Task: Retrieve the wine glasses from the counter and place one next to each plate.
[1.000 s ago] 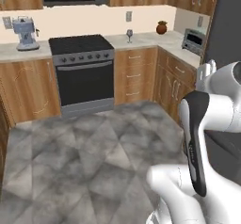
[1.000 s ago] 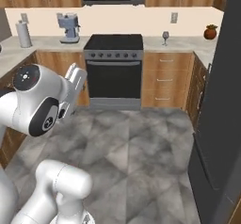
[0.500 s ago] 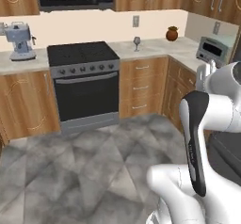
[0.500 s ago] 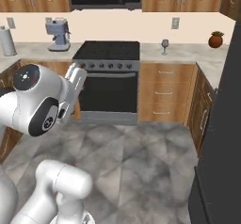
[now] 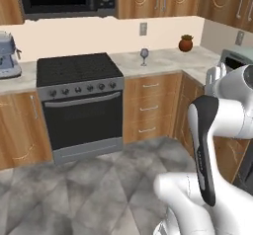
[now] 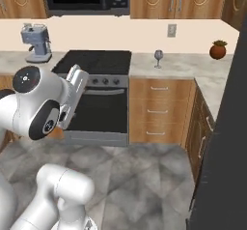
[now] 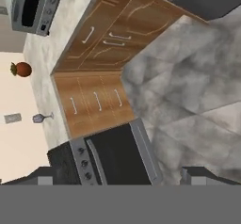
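While I look over the arm from the base, one wine glass [image 5: 144, 57] stands upright on the marble surface [image 5: 168, 61] just right of the black stove [image 5: 79, 70], below a wall outlet [image 5: 143, 29]; from the right side I get the same glass [image 6: 158, 58] near the back wall, well apart from a small brown pot [image 6: 218, 50] further along the corner; a coffee machine [image 6: 36, 42] sits on the far side of the stove; my claw [image 7: 115, 180] hangs high over the grey floor [image 7: 188, 96], its dark tips set wide apart with nothing between them; through the hand camera the glass [image 7: 41, 118] reads tiny and sideways on the pale top above wooden drawers [image 7: 96, 103], with a toaster oven [image 7: 33, 6] off round the corner.
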Tool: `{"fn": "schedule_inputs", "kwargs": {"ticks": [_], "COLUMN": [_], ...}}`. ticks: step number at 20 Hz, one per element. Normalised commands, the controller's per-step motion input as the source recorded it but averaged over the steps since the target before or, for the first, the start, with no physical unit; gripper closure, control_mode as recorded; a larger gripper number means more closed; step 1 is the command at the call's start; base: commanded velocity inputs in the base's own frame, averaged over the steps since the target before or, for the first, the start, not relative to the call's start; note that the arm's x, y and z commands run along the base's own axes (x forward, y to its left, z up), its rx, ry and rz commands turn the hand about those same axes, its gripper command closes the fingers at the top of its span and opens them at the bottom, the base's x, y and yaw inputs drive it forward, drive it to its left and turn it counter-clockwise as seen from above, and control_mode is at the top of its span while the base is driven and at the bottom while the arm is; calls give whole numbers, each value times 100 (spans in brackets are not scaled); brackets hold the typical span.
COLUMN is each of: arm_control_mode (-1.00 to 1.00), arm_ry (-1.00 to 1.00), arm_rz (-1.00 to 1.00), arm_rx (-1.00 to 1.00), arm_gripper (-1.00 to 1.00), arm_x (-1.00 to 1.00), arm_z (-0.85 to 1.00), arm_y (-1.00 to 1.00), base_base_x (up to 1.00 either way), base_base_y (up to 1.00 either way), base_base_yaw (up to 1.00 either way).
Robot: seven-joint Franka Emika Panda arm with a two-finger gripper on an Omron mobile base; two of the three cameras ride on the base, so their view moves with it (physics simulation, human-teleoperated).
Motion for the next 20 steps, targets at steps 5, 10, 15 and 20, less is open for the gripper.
{"fn": "schedule_inputs", "kwargs": {"ticks": [5, 10, 15, 20], "arm_control_mode": [100, 100, 100, 100], "arm_ry": [0, 0, 0, 0], "arm_rz": [0, 0, 0, 0], "arm_rx": [0, 0, 0, 0], "arm_gripper": [-100, -100, -100, -100], "arm_x": [0, 0, 0, 0], "arm_z": [0, 0, 0, 0], "arm_y": [0, 0, 0, 0], "base_base_x": [100, 100, 100, 68], "base_base_y": [-59, -8, -33, -47], "base_base_yaw": [1, 5, 1, 8]}}
